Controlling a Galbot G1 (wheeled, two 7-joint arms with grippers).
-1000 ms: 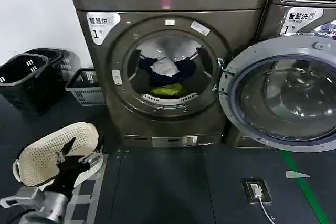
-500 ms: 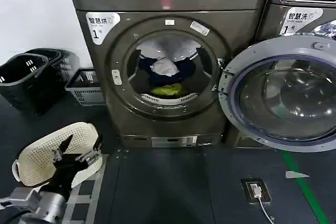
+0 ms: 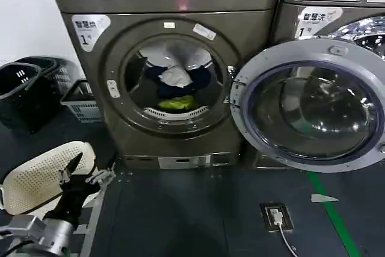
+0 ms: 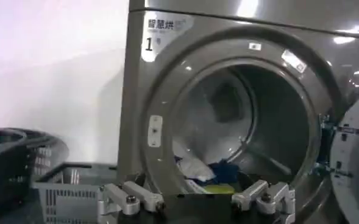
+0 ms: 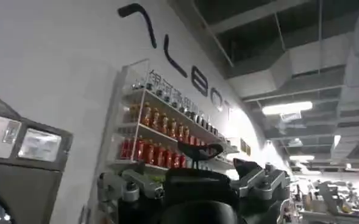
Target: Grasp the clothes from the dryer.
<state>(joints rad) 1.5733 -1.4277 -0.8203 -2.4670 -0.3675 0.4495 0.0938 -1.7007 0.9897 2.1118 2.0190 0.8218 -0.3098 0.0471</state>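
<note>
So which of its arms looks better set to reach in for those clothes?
Probably the left. Its claw is open, low at the robot's left, and its wrist camera looks straight into the dryer at the clothes. The right claw points up toward a wall of shelves instead.

Dark floor (image 3: pixel 180 221) under dryer (image 3: pixel 162 88), cream basket (image 3: pixel 42 176), black baskets (image 3: pixel 21 91).

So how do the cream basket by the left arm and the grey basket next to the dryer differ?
The cream basket is pale, rounded and upright, its perforated inside facing the head camera, close behind the open left gripper. The grey basket is darker, boxy and upright on the floor, against the left side of the dryer, farther back. Both are perforated plastic.
</note>
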